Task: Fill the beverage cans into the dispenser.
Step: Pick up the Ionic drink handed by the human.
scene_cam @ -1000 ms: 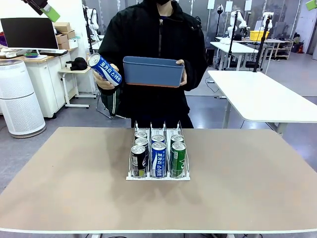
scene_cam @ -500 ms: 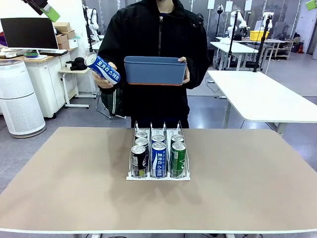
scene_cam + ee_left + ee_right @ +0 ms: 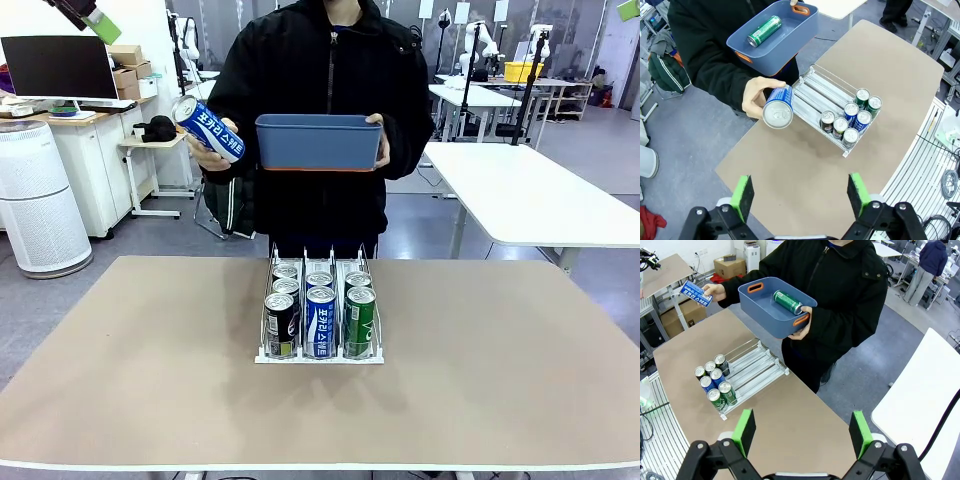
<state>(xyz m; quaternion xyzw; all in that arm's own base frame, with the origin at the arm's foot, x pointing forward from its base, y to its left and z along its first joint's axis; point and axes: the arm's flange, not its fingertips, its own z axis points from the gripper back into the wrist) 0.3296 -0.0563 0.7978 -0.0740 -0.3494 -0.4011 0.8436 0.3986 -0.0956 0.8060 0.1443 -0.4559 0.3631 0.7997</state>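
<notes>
- The tan table (image 3: 150,400) stretches wide and bare around the rack; behind it are white tables (image 3: 530,190), a white air purifier (image 3: 35,200) and a dark monitor (image 3: 58,66)
- A person (image 3: 320,90) in a black jacket stands at the far edge, holding a blue bin (image 3: 318,142) with orange handles in one hand
- The white wire dispenser (image 3: 319,357) sits mid-table, with three lanes running towards the person
- Seven upright cans (image 3: 320,320) crowd its near end: black in front on the left, blue-and-white in the middle, green on the right
- The left gripper (image 3: 801,195) hangs high above the table, jaws spread wide and holding nothing
- The right gripper (image 3: 802,432) is likewise wide apart and empty
- A blue-and-white can (image 3: 212,130) with white Korean lettering is tilted in the person's other hand (image 3: 200,152), beside the bin
- A green can (image 3: 787,302) lies on its side in the bin
</notes>
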